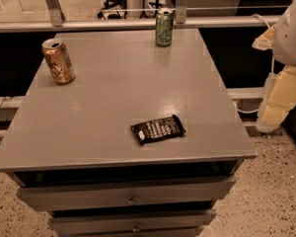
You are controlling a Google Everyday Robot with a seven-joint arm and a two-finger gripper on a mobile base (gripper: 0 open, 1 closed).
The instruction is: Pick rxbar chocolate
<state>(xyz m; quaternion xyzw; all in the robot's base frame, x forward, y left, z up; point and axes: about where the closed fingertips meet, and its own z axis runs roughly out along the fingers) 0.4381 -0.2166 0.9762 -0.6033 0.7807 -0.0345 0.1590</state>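
Observation:
The rxbar chocolate (158, 129) is a flat black wrapped bar with white lettering. It lies flat on the grey cabinet top (113, 98), right of centre and near the front edge. My gripper (278, 100) hangs at the right edge of the view, beside the cabinet and off its top, well to the right of the bar and apart from it. Nothing is held in it.
An orange drink can (58, 61) stands at the back left of the top and a green can (164, 27) at the back centre. Drawers (128, 194) sit below the front edge. A rail (138, 23) runs behind the cabinet; speckled floor lies around it.

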